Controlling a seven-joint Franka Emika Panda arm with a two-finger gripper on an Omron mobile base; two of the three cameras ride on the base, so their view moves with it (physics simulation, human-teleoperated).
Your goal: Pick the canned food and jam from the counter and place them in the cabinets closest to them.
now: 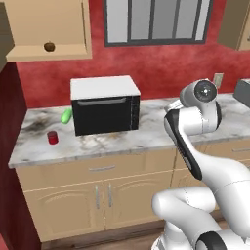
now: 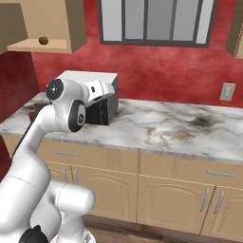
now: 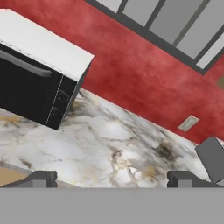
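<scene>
The canned food (image 1: 52, 137), a small dark-red cylinder, stands upright on the marble counter (image 1: 122, 141) near its left end, left of the black microwave (image 1: 105, 105). My gripper (image 3: 112, 178) is open, its two dark fingertips (image 3: 41, 177) far apart with nothing between them. It hovers above the counter to the right of the microwave and well away from the can. An open tan wall cabinet (image 1: 49, 29) hangs above the counter's left end. The jam is out of view.
A brown ball (image 1: 49, 47) sits on the open cabinet's shelf. A green oblong thing (image 1: 66, 115) lies behind the can beside the microwave. A grey appliance (image 3: 212, 157) stands at the counter's far right below a wall outlet (image 3: 189, 123). Bare marble (image 2: 180, 126) stretches right of the microwave.
</scene>
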